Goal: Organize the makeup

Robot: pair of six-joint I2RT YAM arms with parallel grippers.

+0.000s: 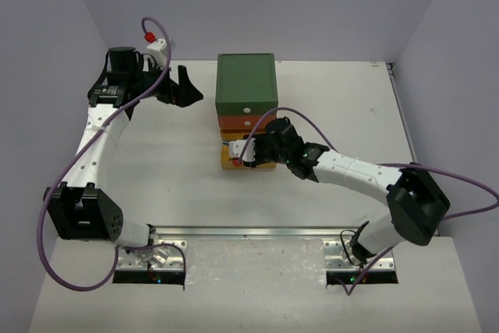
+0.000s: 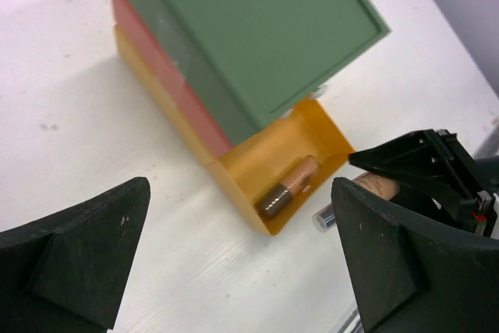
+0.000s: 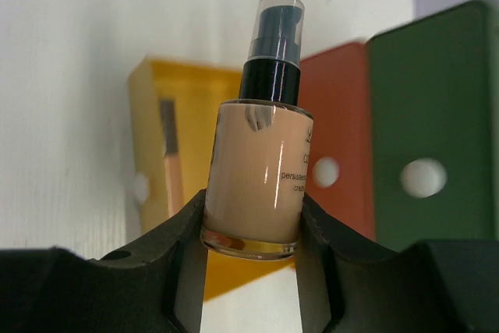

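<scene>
My right gripper [image 3: 251,249] is shut on a clear bottle of peach foundation [image 3: 257,185] with a black pump and clear cap. It holds the bottle over the pulled-out yellow drawer [image 3: 191,107]. In the top view this gripper [image 1: 248,152] is at the front of the drawer box. A peach tube with a dark cap [image 2: 288,185] lies inside the yellow drawer [image 2: 257,157]; it also shows in the right wrist view [image 3: 170,157]. The bottle's clear cap [image 2: 323,216] pokes past the drawer's edge. My left gripper [image 2: 242,259] [image 1: 183,87] is open and empty, raised to the left of the box.
The three-drawer box [image 1: 246,83] stands mid-table, with its green top drawer [image 3: 437,130] and orange middle drawer [image 3: 335,138] closed. Grey walls enclose the table on the left, back and right.
</scene>
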